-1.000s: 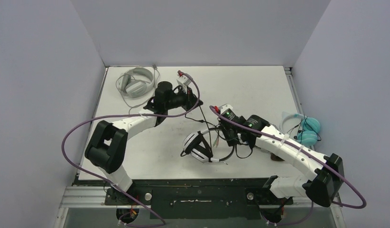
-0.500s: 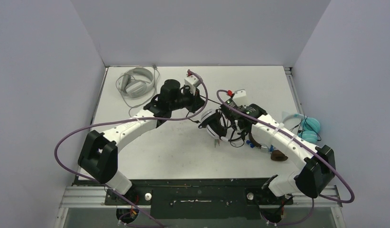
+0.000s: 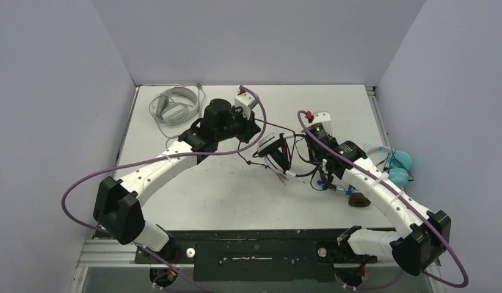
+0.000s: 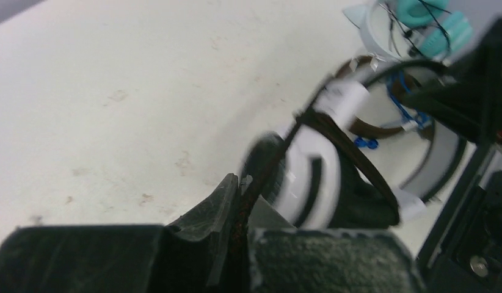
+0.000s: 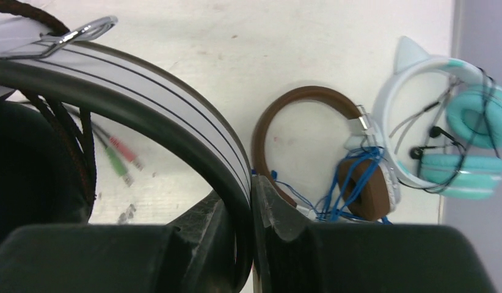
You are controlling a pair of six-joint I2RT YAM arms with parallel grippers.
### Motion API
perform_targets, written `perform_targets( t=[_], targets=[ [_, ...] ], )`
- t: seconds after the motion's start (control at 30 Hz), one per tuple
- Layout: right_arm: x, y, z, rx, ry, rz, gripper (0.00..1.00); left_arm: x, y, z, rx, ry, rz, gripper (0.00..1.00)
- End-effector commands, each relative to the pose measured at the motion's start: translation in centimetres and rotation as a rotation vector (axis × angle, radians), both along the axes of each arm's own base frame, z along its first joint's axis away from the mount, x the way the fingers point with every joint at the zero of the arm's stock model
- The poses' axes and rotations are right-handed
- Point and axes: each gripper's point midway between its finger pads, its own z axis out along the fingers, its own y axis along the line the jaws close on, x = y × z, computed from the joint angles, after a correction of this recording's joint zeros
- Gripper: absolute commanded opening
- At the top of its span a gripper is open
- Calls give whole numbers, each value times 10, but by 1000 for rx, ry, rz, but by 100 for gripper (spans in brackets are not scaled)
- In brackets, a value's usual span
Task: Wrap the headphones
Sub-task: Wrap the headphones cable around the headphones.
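This is a robotics lab test cell rather than a home or shop. A white counter (image 3: 334,110) sits boxed in by plain grey panels (image 3: 53,91) on three sides. Two white-and-black robot arms (image 3: 157,168) (image 3: 383,195) are bolted to a black base plate (image 3: 261,244) on an aluminium frame (image 3: 114,250), with purple cables (image 3: 77,183) looping from them.

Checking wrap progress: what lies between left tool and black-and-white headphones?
The black cable of the black-and-white headphones, pinched in the left tool; left wrist view.
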Motion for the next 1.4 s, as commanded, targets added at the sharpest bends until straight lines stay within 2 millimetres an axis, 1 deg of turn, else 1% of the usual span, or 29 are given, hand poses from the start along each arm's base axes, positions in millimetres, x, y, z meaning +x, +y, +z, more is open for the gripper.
perform_targets(
  t=[0.0,0.07,0.1,0.13,0.2,0.27,0.33,0.4,0.47,0.57,0.63,0.73,0.83,0.9,1.0,1.13,1.23,1.3,1.37],
  targets=[
    [-5,27,10,131,-44,170,0,61,28,65,12,-130,214,0],
    [-13,29,6,95,-9,182,0,87,24,73,42,-112,229,0],
    [-17,33,5,70,-2,188,0,96,22,74,55,-88,229,0],
    [-24,41,4,43,-3,211,0,105,18,77,55,-73,221,0],
    [-35,51,3,4,-6,230,0,118,14,82,49,-60,217,0],
    [-44,56,1,-19,-1,234,0,126,12,87,42,-70,225,0],
    [-49,56,1,-29,-12,208,0,132,13,86,50,-68,233,0],
    [-53,55,7,-28,-48,186,0,136,16,80,67,-47,238,0],
    [-53,55,16,-2,-101,176,0,138,19,70,88,-22,244,0],
    [-53,57,30,59,-171,195,0,140,24,54,104,11,252,0],
    [-55,60,31,74,-172,228,0,139,24,49,101,18,249,0],
    [-56,59,20,21,-119,223,0,138,25,56,79,-1,248,0],
    [-55,48,5,-79,-76,171,0,136,28,67,70,-24,255,0],
    [-52,39,-1,-138,-66,132,0,133,30,70,70,-27,253,0],
    [-45,29,-5,-178,-56,77,0,125,31,77,56,-32,241,0],
    [-29,14,-12,-163,-21,19,0,113,36,87,43,-39,240,0],
    [-18,6,-13,-207,-32,-3,0,103,39,95,28,-44,230,0],
    [-12,4,-13,-243,-33,-15,0,96,38,99,12,-45,215,0],
    [-7,8,-13,-245,-34,-16,0,90,37,102,-6,-41,198,0]
  ],
)
